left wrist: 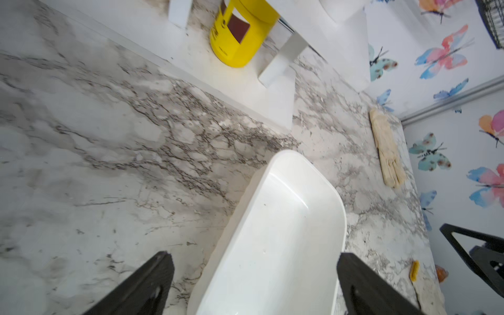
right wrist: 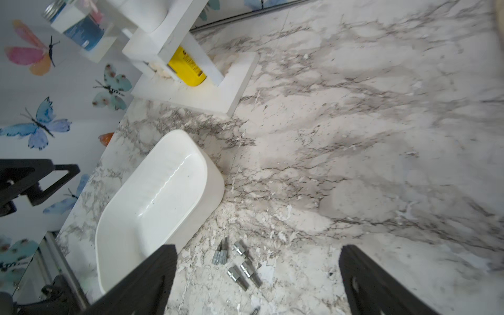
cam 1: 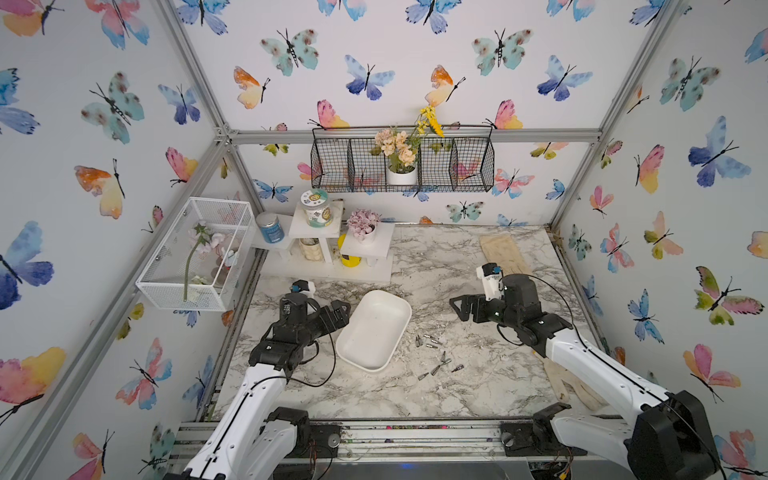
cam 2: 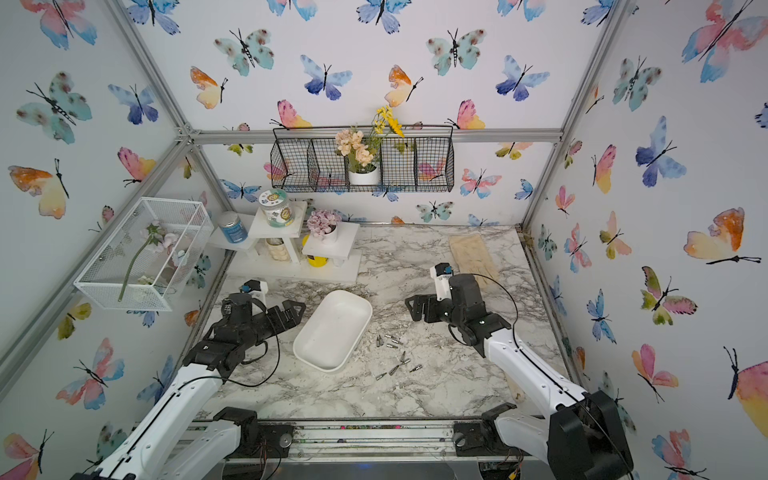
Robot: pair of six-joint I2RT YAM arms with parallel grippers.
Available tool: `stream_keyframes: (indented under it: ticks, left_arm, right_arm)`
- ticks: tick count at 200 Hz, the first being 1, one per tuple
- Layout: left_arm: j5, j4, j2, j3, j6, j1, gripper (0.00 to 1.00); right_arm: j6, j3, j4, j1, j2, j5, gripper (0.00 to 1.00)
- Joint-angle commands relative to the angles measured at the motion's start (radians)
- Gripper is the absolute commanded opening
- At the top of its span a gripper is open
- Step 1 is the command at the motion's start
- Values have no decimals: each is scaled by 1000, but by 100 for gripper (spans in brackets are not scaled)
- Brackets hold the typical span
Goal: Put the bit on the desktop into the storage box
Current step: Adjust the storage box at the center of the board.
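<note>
Right gripper (right wrist: pixel 257 246) hangs empty, jaws spread wide, over the desktop (right wrist: pixel 354 163); the bits (right wrist: pixel 249 272) lie loose below it, just beside the storage box (right wrist: pixel 152 196). Their long axes seem to run crosswise to its closing line. Left gripper (left wrist: pixel 255 255), spread too, sits on the box's far side, so right's nearer.

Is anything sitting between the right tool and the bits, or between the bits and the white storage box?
Nothing visible. The right tool hangs open over the desktop, the bits lie loose beside the storage box, and only marble separates them from its rim.
</note>
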Motion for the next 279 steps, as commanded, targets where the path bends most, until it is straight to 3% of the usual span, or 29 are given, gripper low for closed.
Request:
stream_keyframes:
  ticks: [1, 17, 44, 76, 125, 160, 192, 226, 245, 279]
  left_arm:
    - [-38, -45, 53, 26, 19, -56, 99]
    - [-36, -40, 91, 30, 35, -70, 100]
    - [-33, -36, 176, 41, 68, -82, 93]
    - [-61, -21, 262, 42, 100, -91, 78]
    - [-122, 24, 317, 22, 119, -93, 67]
    - [-118, 44, 356, 24, 124, -93, 50]
    - [-113, 54, 363, 19, 121, -92, 38]
    - [-117, 62, 339, 4, 107, -92, 30]
    - [-118, 67, 330, -2, 101, -93, 25]
    - [-114, 67, 321, -7, 93, -93, 20]
  right_arm:
    - [0, -25, -28, 62, 15, 52, 98]
    - [8, -42, -26, 86, 15, 65, 96]
    - [9, -53, -40, 94, 12, 73, 93]
    - [-10, -49, -59, 96, 5, 97, 92]
    - [-8, -53, -61, 95, 14, 94, 87]
    - [-7, -50, -65, 95, 20, 96, 84]
    - [-2, -47, -81, 95, 17, 102, 81]
    - [10, -16, -130, 102, 58, 61, 70]
    - [16, 7, -148, 136, 96, 69, 63]
    - [35, 44, -146, 224, 157, 119, 58]
